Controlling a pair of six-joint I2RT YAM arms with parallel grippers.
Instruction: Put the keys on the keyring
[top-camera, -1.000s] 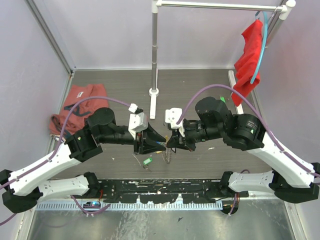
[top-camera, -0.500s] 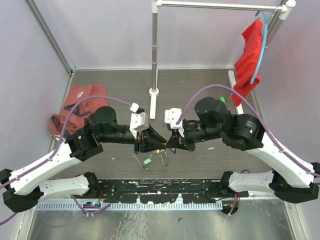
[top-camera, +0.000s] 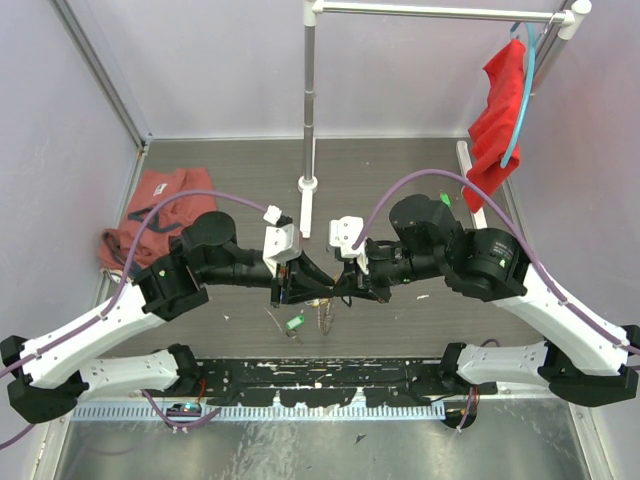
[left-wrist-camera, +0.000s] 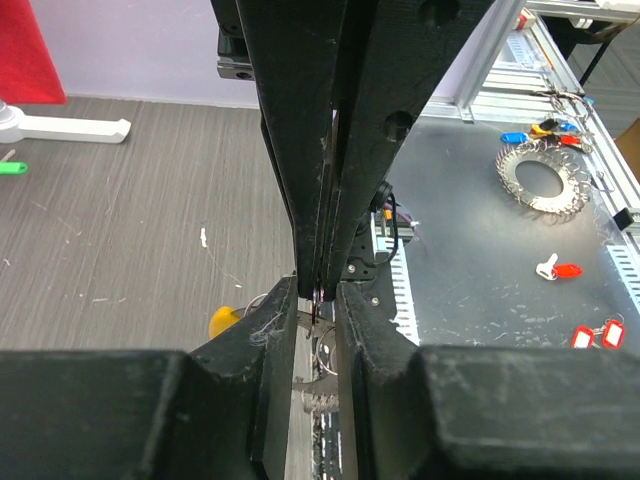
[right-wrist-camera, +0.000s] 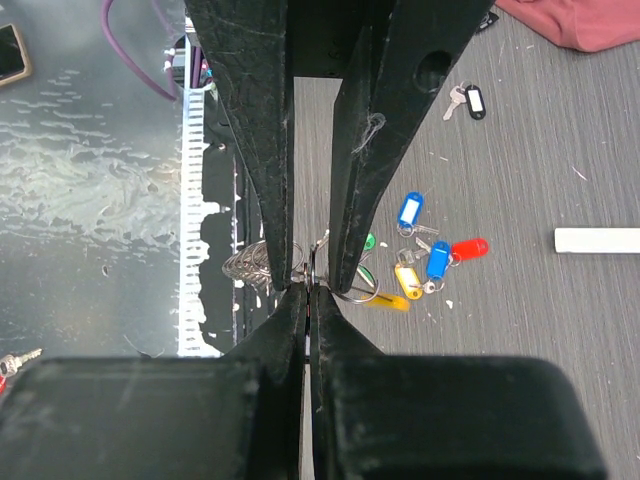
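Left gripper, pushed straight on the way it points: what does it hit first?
Most likely the right gripper, which faces the left gripper tip to tip. The top view shows almost no gap between them, though depth is hard to judge.

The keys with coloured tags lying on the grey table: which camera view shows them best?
The right wrist view: the keys lie in the open beside the right pincer, with blue, red, yellow and green tags distinct. The top view shows only one green tag; the left wrist view shows only a yellow scrap.
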